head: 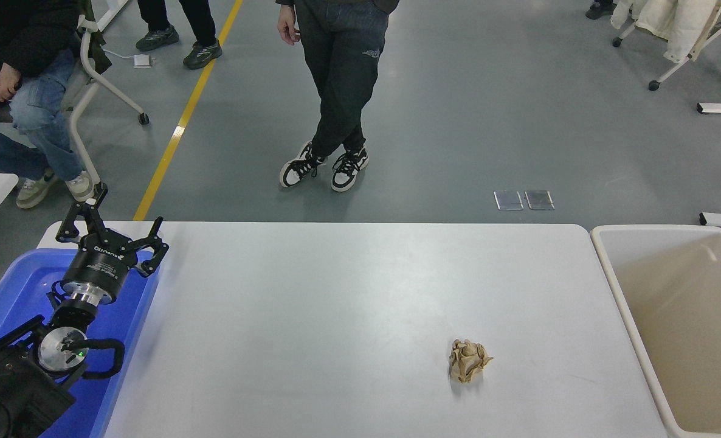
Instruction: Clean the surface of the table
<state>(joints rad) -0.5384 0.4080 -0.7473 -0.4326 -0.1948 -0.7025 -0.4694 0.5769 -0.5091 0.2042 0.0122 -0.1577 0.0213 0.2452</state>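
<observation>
The white table surface [336, 292] fills the middle of the head view. A crumpled tan paper ball [469, 361] lies on it toward the front right. My left gripper [111, 230] is parked at the lower left over the blue bin, fingers spread open and empty. My right arm and gripper are out of view.
A blue plastic bin [14, 286] stands at the table's left end under my left arm. A beige plastic bin [683, 316] stands at the right end; its visible inside shows nothing. A person [336, 85] stands beyond the far edge, and another person [14, 91] sits at the far left.
</observation>
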